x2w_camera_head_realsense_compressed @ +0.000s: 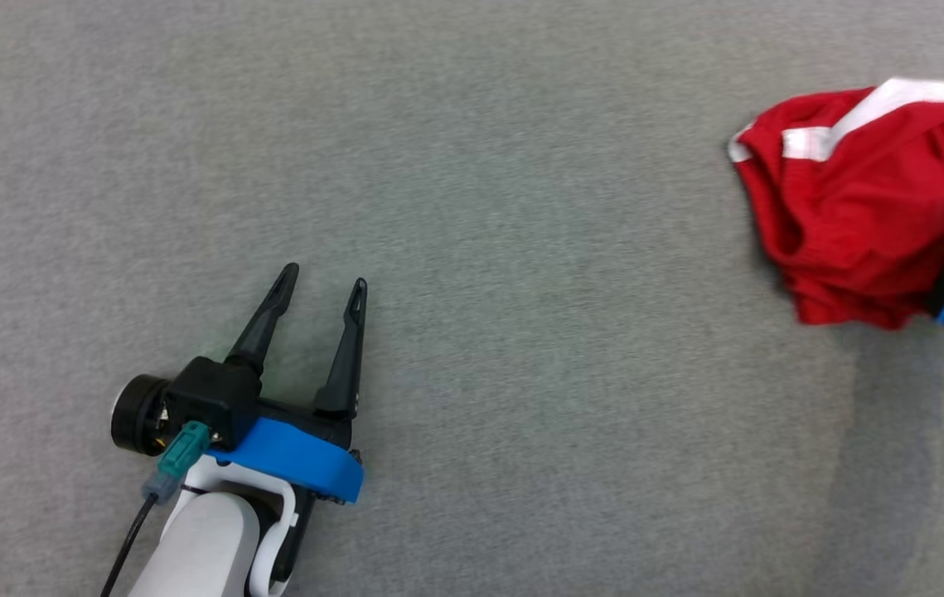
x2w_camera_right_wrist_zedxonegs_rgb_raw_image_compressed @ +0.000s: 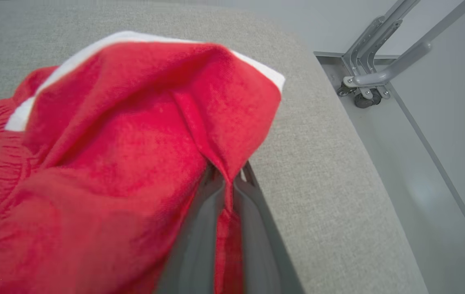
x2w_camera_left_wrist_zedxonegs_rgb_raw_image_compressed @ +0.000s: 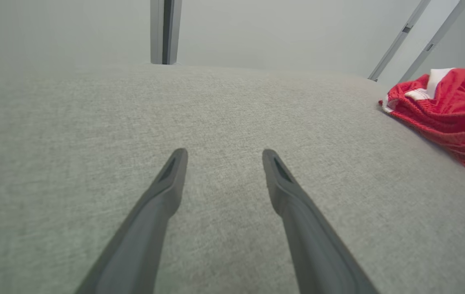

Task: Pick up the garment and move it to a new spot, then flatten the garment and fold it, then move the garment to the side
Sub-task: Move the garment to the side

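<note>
At the right edge of the surface [x2w_camera_head_realsense_compressed: 521, 166], my right end effector [x2w_camera_right_wrist_zedxonegs_rgb_raw_image_compressed: 226, 176] is clamped on a fold of the bunched red garment [x2w_camera_head_realsense_compressed: 853, 207]; my left end effector [x2w_camera_head_realsense_compressed: 326, 275] is spread wide, empty, well apart. Best move, I'd say: hold the pinch firm, carry it to the bare middle, lower without dragging.

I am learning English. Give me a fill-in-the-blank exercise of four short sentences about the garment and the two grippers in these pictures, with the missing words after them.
1. The garment is mostly ____ with white trim.
2. The right gripper is ____ on a fold of the garment.
3. The left gripper is ____ and holds nothing.
4. In the head view, the garment is near the ____ edge.
Missing words: red; shut; open; right.
</note>
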You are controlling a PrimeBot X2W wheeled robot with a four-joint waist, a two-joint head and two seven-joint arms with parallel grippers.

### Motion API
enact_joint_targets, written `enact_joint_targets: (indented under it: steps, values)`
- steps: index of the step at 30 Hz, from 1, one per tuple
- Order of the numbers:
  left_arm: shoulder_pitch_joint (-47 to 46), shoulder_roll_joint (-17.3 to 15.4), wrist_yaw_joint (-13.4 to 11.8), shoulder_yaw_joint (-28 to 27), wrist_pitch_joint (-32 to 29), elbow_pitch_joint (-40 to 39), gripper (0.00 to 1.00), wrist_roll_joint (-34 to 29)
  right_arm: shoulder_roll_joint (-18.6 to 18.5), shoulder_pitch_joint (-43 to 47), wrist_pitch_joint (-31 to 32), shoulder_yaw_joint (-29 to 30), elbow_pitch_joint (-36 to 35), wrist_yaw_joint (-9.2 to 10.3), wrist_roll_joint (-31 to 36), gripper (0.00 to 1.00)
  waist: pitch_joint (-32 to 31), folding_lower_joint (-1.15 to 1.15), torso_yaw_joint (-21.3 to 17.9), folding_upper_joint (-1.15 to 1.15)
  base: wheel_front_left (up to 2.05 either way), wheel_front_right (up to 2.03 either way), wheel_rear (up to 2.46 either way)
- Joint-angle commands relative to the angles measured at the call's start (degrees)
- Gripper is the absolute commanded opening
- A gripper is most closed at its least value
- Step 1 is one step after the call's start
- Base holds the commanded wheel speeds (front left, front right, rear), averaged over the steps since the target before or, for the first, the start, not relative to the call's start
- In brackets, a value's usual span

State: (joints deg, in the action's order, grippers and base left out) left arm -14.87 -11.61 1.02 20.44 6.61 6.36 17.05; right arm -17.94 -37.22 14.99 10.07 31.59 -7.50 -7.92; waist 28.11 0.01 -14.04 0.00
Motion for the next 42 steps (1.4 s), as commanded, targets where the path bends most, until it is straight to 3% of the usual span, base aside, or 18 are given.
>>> enact_joint_targets:
  steps: [1,4,11,12,13,14,15,20,29,42]
  values:
    - [-0.49,-0.40,-0.19,-0.29,-0.29,-0.05,1.00,-0.20,-0.84,-1.51,0.15,0.29,0.69,0.01,0.27,0.00,1.62,-0.01,2.02,0.00,0.00,0.00,0.00]
    - [-0.31,-0.53,-0.47,-0.27,-0.42,-0.81,1.00,0.00,-4.96,-4.47,0.47,2.08,3.25,0.02,1.66,0.00,2.55,-0.01,4.43,0.00,0.00,0.00,0.00]
    - [0.06,-0.28,-0.81,-0.02,0.18,-1.56,1.00,0.60,-10.09,-8.71,0.05,6.58,7.04,0.01,6.12,0.00,3.79,-0.01,8.04,0.00,0.00,0.00,0.00]
    - [0.11,-0.29,-0.89,-0.02,0.28,-1.56,1.00,0.63,-10.63,-9.15,-0.40,7.06,7.32,0.01,7.12,0.14,3.94,-0.01,8.25,0.00,0.00,0.00,0.00]
    - [0.18,-0.32,-0.96,0.02,0.29,-1.50,1.00,0.63,-11.00,-9.45,-0.86,7.66,7.49,0.01,8.19,0.41,4.05,-0.01,8.39,0.00,0.00,0.00,0.00]
    - [0.23,-0.35,-1.02,0.08,0.35,-1.38,1.00,0.61,-11.17,-9.75,-1.66,8.40,7.46,0.01,9.22,0.89,4.14,-0.01,8.49,0.00,0.00,0.00,0.00]
    - [0.31,-0.33,-1.03,0.14,0.47,-1.26,1.00,0.67,-11.15,-10.05,-2.54,9.12,7.38,0.01,10.16,1.00,4.22,-0.01,8.55,0.00,0.00,0.00,0.00]
    - [0.37,-0.27,-1.22,0.39,0.75,-0.83,1.00,0.87,-8.84,-11.11,-6.83,10.80,7.19,0.01,13.39,1.00,4.19,-0.01,8.22,0.00,0.00,0.00,0.00]
    - [-0.37,-0.08,-1.30,-0.10,1.71,-0.12,1.00,1.93,-5.24,-11.44,-11.59,7.04,6.46,0.01,13.45,1.00,1.70,-0.01,7.43,0.00,0.00,0.00,0.00]
    - [0.93,0.49,-1.91,-4.61,6.16,7.38,1.00,6.42,4.35,-3.97,-18.96,0.31,-1.16,0.01,9.97,1.00,-9.88,-0.01,9.63,0.00,0.00,0.00,0.00]
